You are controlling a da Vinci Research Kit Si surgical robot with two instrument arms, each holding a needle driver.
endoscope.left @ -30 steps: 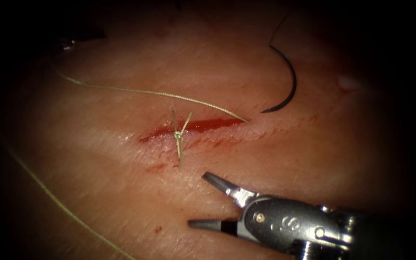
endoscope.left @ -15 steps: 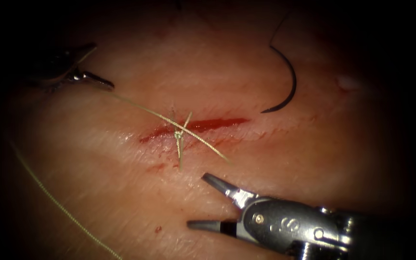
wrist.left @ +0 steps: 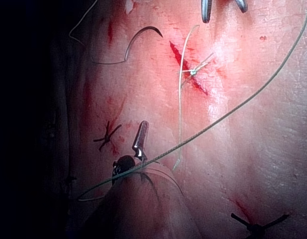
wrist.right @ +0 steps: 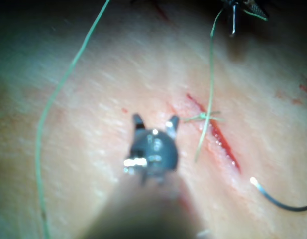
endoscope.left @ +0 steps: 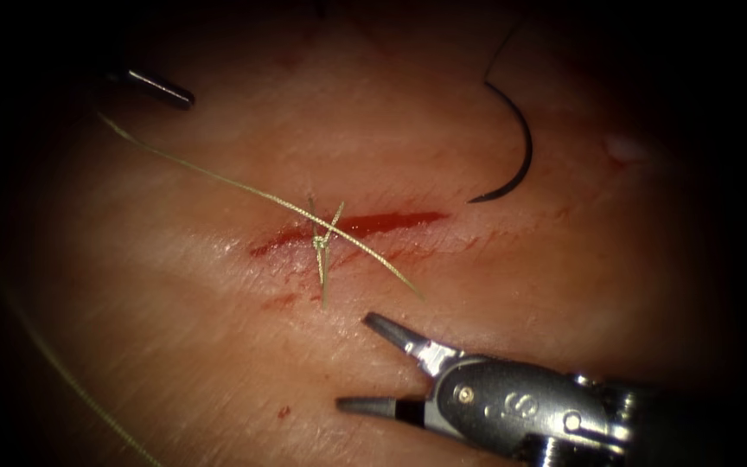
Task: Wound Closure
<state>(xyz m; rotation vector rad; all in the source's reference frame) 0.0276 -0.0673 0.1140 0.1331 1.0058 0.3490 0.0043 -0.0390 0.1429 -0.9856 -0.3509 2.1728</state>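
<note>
The needle (endoscope.left: 516,147) lies free on the tissue (endoscope.left: 218,363), well beyond the right tool's (endoscope.left: 372,361) fingers and off to the right end of the cut (endoscope.left: 347,229); its dark curve rests flat, its point toward the cut's right end, not driven into the tissue and held by neither tool. The cut, with red fluid (endoscope.left: 373,223) along it, lies just past the upper of the right tool's two fingers. A tied knot (endoscope.left: 320,244) sits across it, with short cut ends (endoscope.left: 325,275) standing out on either side. A loose length of thread (endoscope.left: 244,188) runs over the knot, one end stopping close in front of the right tool's upper finger, the other reaching up toward the left tool (endoscope.left: 159,87). The right tool's fingers are spread wide apart and grasp nothing, hovering near the tissue on the near side of the cut. Of the left tool, one dark finger shows beyond the thread's far end; whether its fingers are released or clenched cannot be told.
</note>
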